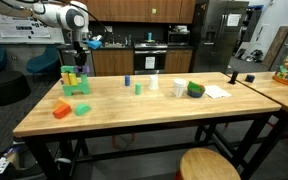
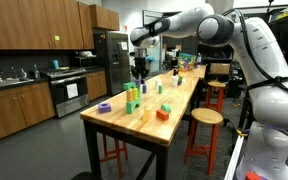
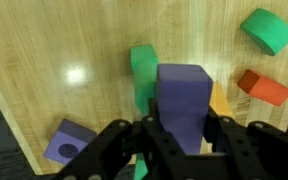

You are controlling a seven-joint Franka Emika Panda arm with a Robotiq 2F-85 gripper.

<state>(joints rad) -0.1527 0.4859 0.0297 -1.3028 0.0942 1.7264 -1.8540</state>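
Above the block stack (image 1: 74,79) on the worktop (image 1: 134,108), the purple block (image 3: 184,100) is pinched by the jaws and should be held level and centred.

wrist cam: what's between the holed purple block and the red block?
In the wrist view, the gripper, shut on a purple block, hangs between them; a green block and a yellow block lie under it.

Distant exterior views, table (image 1: 134,105) in both — wrist view close, down past the tool (image 3: 181,132)
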